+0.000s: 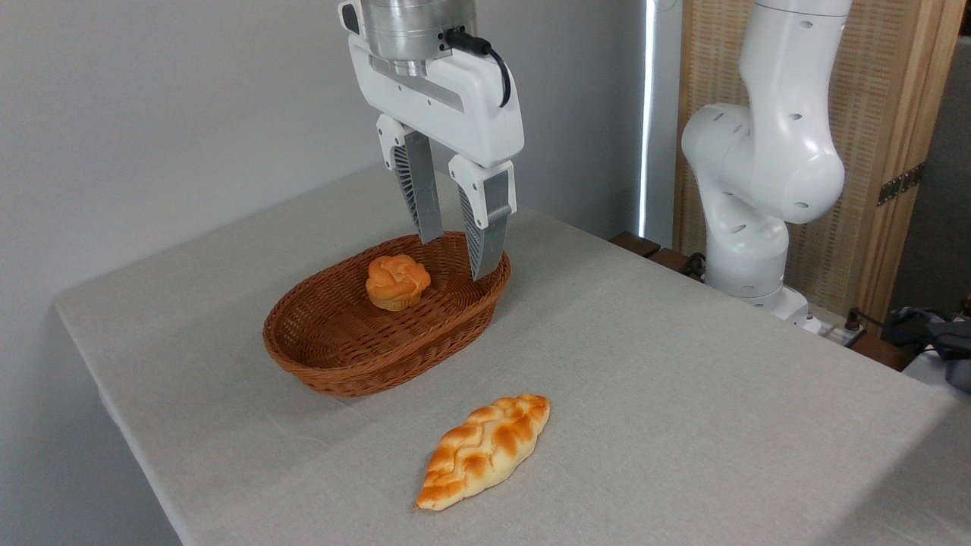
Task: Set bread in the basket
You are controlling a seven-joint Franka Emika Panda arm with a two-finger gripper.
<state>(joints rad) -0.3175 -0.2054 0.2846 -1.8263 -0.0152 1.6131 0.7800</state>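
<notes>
Two fingers of the gripper [457, 256] hang parted with a clear gap between them and nothing held, their tips poised over the far end of the basket [334, 356]. The tips overlap the braided rim there, though whether either one touches the wicker cannot be told from this view. Just below and to the left of the fingertips, a small round knotted bun [397, 282] sits inside the basket, apart from both fingers. The bread [485, 450], a long braided loaf with pointed ends, lies well apart from the gripper, down toward the camera and slightly to the right of the fingertips. It rests flat on the grey tablecloth [683, 394] outside the basket, near the basket's front rim but not touching it, its length running diagonally from lower left to upper right. Off to the right of the gripper, the arm's white base [758, 189] stands at the table's far edge.
</notes>
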